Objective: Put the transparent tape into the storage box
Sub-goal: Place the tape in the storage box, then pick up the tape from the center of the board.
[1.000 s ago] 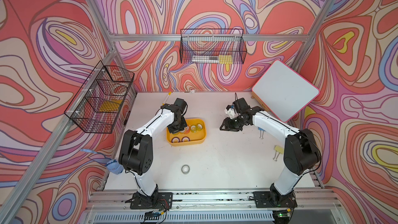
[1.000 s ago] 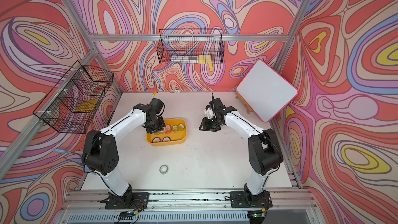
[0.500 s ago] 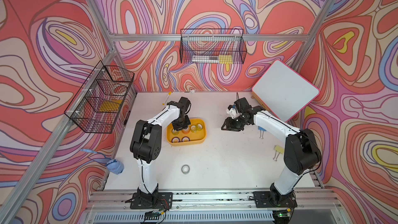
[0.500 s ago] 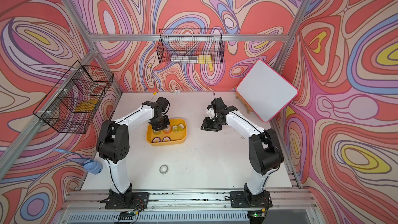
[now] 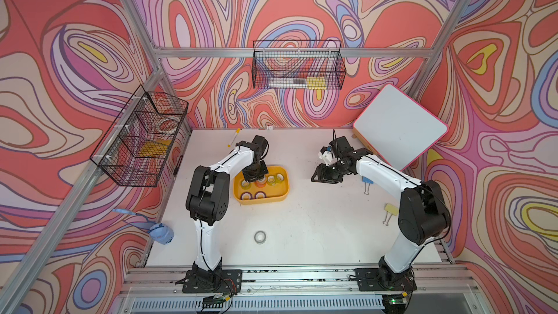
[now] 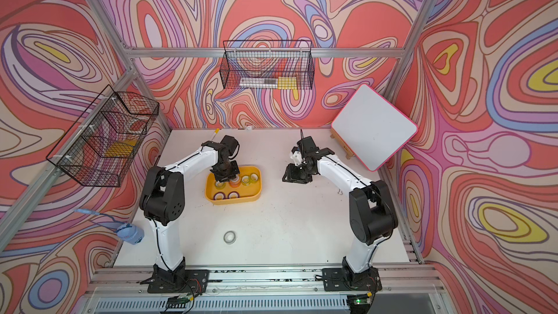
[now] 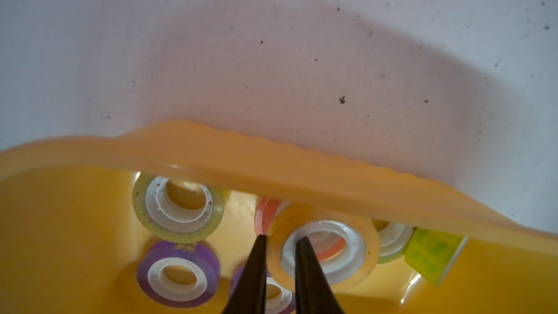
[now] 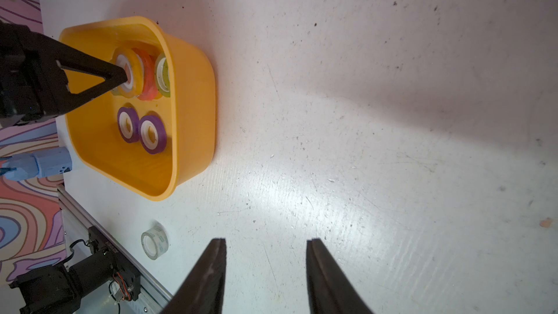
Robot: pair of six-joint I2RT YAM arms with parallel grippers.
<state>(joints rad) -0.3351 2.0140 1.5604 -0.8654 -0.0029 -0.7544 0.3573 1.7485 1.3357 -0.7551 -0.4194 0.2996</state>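
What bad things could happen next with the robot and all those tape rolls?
1. The left gripper pinches the wall of the yellow roll, which leans on an orange roll inside the storage box; on release it could slip or cling to a finger.
2. The transparent tape lies on the table, outside the box; a clumsy reach might knock it away.
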